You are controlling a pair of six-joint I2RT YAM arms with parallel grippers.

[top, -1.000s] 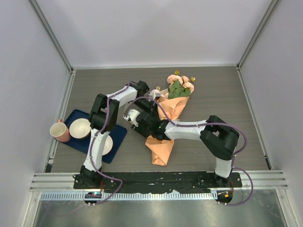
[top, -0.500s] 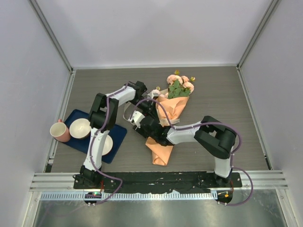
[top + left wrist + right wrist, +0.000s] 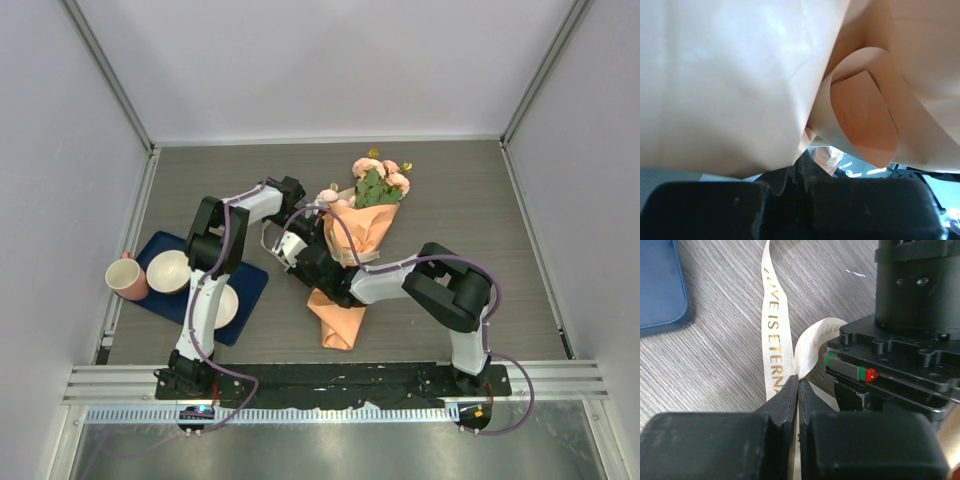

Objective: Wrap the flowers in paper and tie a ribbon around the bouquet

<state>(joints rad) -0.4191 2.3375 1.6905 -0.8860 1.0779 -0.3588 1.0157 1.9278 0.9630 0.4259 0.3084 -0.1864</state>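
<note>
The bouquet lies mid-table, with the pink flowers (image 3: 378, 180) poking out of a cone of orange paper (image 3: 340, 310). My left gripper (image 3: 318, 203) is at the cone's upper left edge. In the left wrist view the paper (image 3: 730, 85) fills the frame and my left gripper (image 3: 802, 160) is shut on a fold of it. The cream ribbon (image 3: 772, 335), printed in gold letters, lies on the wood left of the bouquet (image 3: 266, 238). My right gripper (image 3: 798, 381) is shut on a looped fold of the ribbon, low over the table (image 3: 283, 243), beside the left gripper's body.
A dark blue tray (image 3: 250, 290) at the left holds a pink mug (image 3: 127, 277), a cream bowl (image 3: 168, 270) and a second dish (image 3: 228, 305). The tray's corner (image 3: 660, 290) lies close to the ribbon. White walls enclose the table on three sides.
My right gripper has shifted slightly left and down and has gone from open to shut on the ribbon. The left arm and bouquet have barely moved.
</note>
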